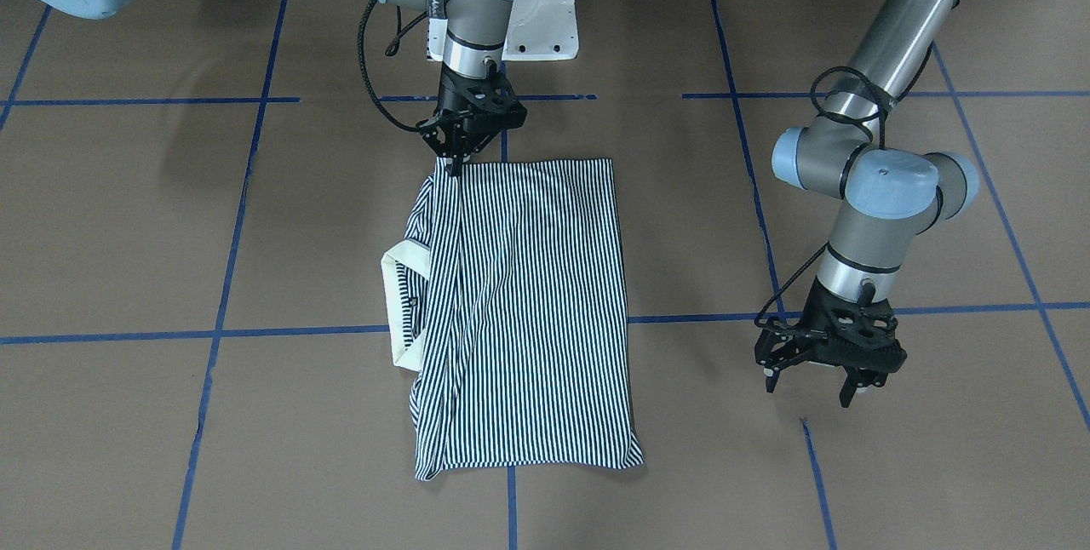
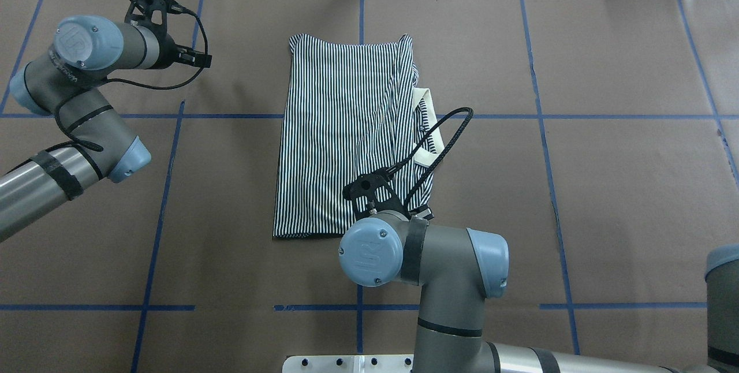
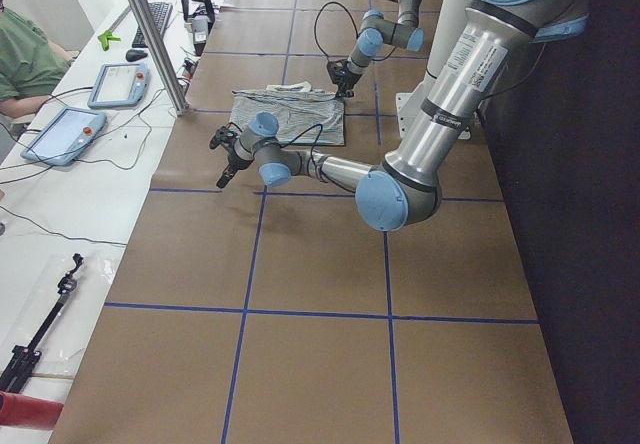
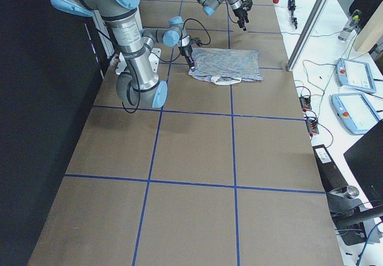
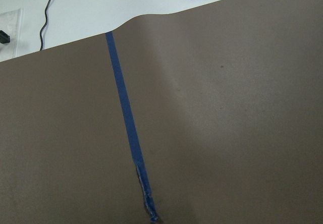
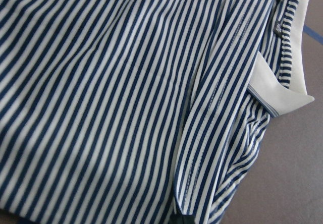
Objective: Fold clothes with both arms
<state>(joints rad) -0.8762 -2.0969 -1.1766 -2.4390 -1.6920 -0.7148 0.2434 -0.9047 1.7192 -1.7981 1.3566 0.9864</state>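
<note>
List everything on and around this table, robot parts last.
Polo shirt: one, navy-and-white stripes with cream collar, folded mid-table.
Table cover: one, brown, across the whole table.
Tape lines: several, blue, a grid on the cover.
Base plate: one, white, at the robot's edge.
Teach pendants: two, grey-blue, on the side bench.
Operator: one, green top, at the bench.
Right gripper: one, black, shut on the shirt's corner nearest the robot.
Left gripper: one, black, open over bare table, apart from the shirt.
</note>
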